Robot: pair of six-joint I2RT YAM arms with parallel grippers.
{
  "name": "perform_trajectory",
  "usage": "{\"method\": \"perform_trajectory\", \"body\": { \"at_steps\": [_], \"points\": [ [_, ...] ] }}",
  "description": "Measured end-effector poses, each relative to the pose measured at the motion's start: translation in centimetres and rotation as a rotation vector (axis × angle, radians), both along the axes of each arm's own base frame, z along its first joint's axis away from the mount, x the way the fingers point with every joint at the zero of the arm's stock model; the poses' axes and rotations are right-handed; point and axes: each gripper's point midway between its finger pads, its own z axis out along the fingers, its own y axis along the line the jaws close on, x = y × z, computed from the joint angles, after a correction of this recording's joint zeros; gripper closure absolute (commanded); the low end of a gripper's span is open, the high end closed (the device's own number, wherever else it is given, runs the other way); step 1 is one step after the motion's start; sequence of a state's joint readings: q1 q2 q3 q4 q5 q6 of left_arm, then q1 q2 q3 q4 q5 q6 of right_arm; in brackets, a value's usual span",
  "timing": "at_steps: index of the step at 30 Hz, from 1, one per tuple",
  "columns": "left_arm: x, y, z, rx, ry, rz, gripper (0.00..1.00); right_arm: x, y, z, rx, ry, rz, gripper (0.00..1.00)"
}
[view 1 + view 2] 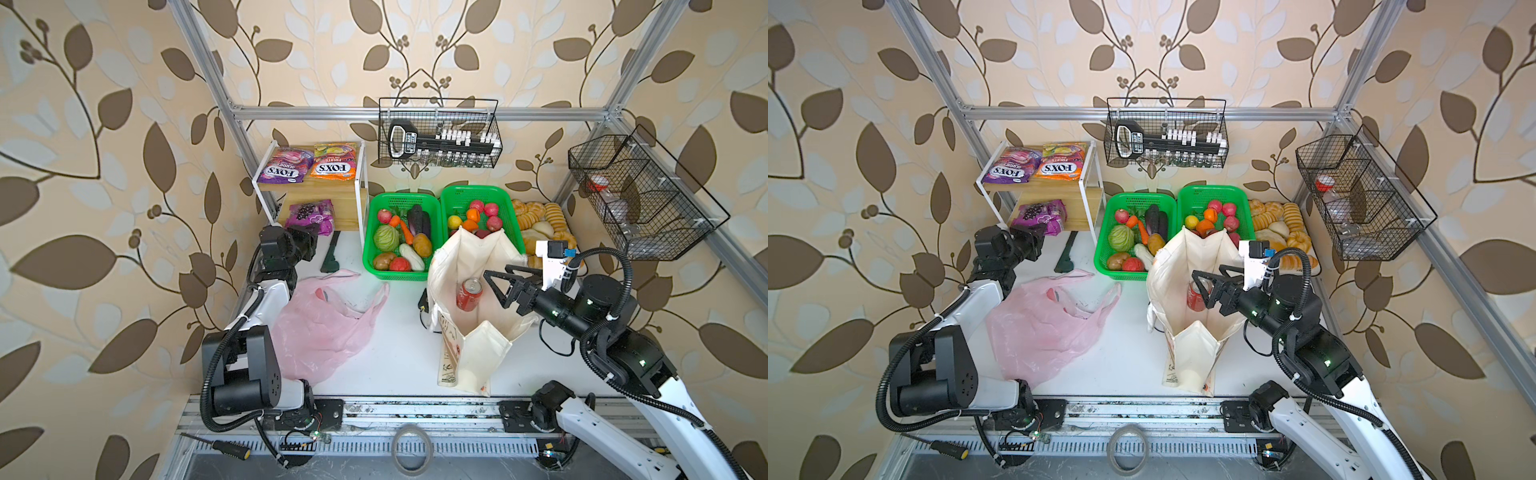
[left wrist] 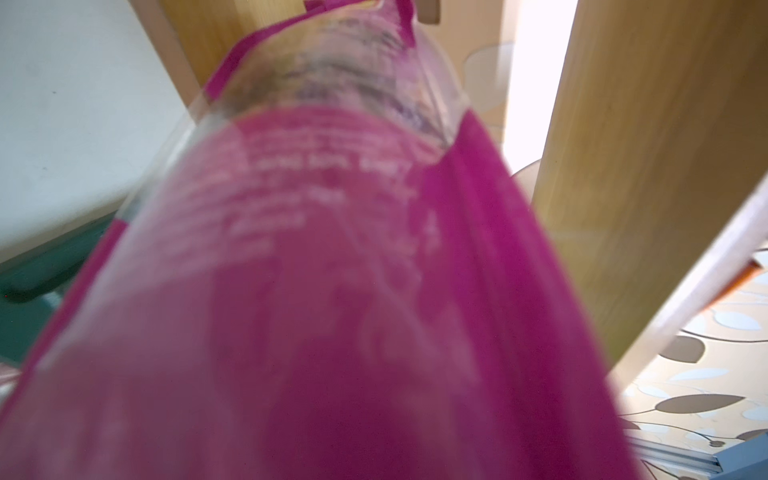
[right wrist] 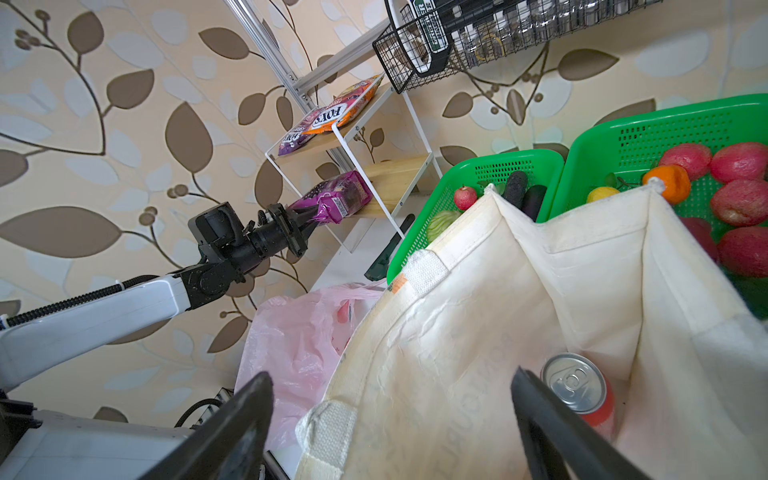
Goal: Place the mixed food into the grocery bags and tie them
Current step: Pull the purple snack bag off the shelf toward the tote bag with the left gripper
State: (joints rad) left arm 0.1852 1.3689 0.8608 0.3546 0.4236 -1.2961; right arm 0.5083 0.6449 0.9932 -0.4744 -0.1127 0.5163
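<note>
Purple grape packet (image 3: 338, 195) sits pinched in the outstretched left claw (image 3: 309, 214); right claw (image 3: 390, 376) gapes empty over the tote (image 3: 457, 332).

Two green baskets (image 1: 371, 224), two wire baskets (image 1: 436, 164), two candy pouches (image 1: 334, 166), one grape packet (image 1: 309, 212), one soda can (image 1: 469, 295), one pink plastic bag (image 1: 320, 332), one cloth tote (image 1: 461, 266), one shelf (image 1: 320, 195).

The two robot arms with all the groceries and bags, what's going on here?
The left gripper is shut on the end of the purple grape packet, which lies on the lower shelf of the wooden rack. The right gripper hangs open at the mouth of the canvas tote, which stands upright with a red can inside. The pink plastic bag lies flat on the table between the arms.
</note>
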Motion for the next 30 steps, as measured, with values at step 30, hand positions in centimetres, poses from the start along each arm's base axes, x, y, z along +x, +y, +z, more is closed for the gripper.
{"method": "perform_trajectory", "body": {
  "at_steps": [30],
  "points": [
    [-16.8,-16.8,16.6,0.387,-0.339,-0.716,1.0,-0.1,1.5,3.9,0.099,-0.022,0.073,0.1]
  ]
}}
